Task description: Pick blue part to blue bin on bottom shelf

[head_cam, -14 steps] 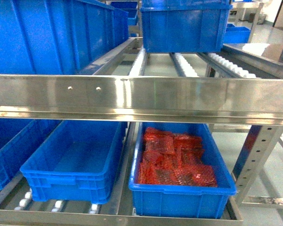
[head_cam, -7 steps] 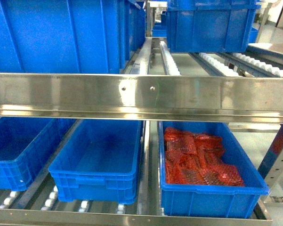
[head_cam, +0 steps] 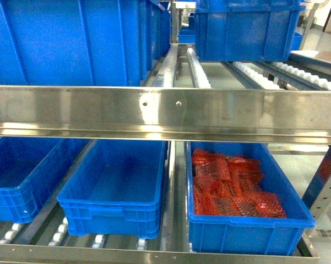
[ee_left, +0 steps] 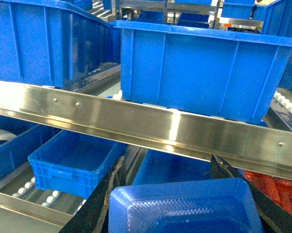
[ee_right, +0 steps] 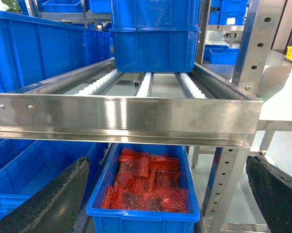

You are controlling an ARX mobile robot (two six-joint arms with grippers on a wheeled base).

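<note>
In the left wrist view my left gripper [ee_left: 167,165] is shut on the blue part [ee_left: 184,208], a blocky blue piece with a ribbed face filling the gap between the black fingers [ee_left: 102,194]. It hangs in front of the rack, below the steel rail. The blue bin [head_cam: 113,206], empty, stands in the middle of the bottom shelf; the left wrist view shows it [ee_left: 70,162] left of and beyond the part. My right gripper [ee_right: 166,162] is open, nothing between its fingers, facing the crate of red bags. Neither gripper shows in the head view.
A like crate with red bubble-wrap bags [head_cam: 231,187] stands right of the bin, another blue crate [head_cam: 16,176] to its left. A steel shelf rail [head_cam: 165,113] crosses above the bottom shelf, with large blue crates [head_cam: 71,41] on the upper level. A perforated rack post [ee_right: 231,174] stands at right.
From one second to half a second ago the rack slid rightward in the head view, bringing the left crate into sight. Since then the view holds still.
</note>
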